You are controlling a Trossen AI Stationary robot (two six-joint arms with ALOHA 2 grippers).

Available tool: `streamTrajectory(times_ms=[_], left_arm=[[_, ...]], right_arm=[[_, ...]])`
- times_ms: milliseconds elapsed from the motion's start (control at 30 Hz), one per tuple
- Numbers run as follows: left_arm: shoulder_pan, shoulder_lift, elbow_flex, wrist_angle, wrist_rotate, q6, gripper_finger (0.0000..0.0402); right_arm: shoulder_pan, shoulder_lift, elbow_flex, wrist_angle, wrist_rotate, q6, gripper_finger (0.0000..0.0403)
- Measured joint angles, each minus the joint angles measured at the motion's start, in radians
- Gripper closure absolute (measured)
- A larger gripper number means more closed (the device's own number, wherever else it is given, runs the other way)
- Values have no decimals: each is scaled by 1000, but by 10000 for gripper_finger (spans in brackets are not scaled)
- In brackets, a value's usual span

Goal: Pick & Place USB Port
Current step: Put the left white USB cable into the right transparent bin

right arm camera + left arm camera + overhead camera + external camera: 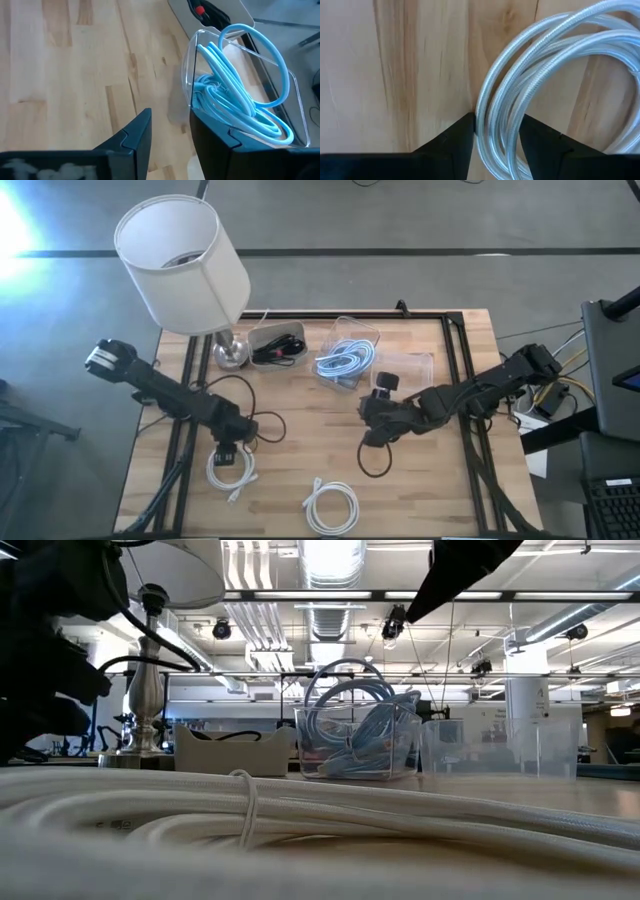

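Observation:
A coiled white cable [231, 471] lies flat on the wooden table at the near left. My left gripper [228, 450] points down over the coil's far side, open, and in the left wrist view [497, 125] a finger stands on each side of a bundle of its strands [502, 95]. My right gripper [367, 417] hovers open over the table's middle, and nothing shows between its fingers [170, 125]. It points toward a clear box of blue cables [240, 100]. A USB port as such I cannot make out. My left gripper comes at the white coil from above, its fingers [462, 137] astride several strands at the coil's edge [485, 107], which lie on the table. Whether the fingers touch the strands I cannot tell.
A second white coil [332, 508] lies at the near edge, and a black cable loop [375, 460] hangs from my right arm. At the back stand a lamp [185, 265], a grey tray of black parts [277, 345], the blue-cable box [346, 360] and another clear box [412, 370].

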Motion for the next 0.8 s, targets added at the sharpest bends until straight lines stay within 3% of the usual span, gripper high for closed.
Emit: streamTrajectory(times_ms=[267,500,567,800], left_arm=[[3,16,13,60,-175,16,265],[13,12,20,82,-239,23,359],[20,13,43,106,-282,39,370],[60,19,187,131,-635,92,364]], right_arm=[[1,0,-9,79,0,-99,271],[0,0,-23,213,0,-213,277],[0,0,-23,254,0,-231,276],[-25,0,-37,455,-2,-230,268]])
